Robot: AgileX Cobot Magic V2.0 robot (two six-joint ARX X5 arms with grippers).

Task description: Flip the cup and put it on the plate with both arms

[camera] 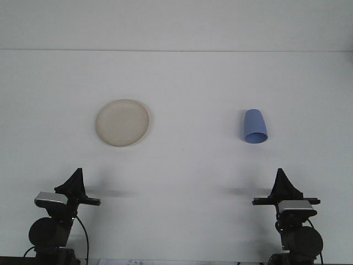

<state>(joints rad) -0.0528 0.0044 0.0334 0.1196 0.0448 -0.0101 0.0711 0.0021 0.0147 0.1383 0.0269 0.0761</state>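
On the bare white counter (182,182) the blue cup (255,126) lies tipped, well right of the cream plate (122,122), both far from the left hand (73,182) and right hand (283,185), whose grip I cannot tell.

The blue cup (255,126) looks like smooth matt plastic. The cream plate (122,122) has a dull, slightly grainy finish, and the white table (187,171) is matt and even.
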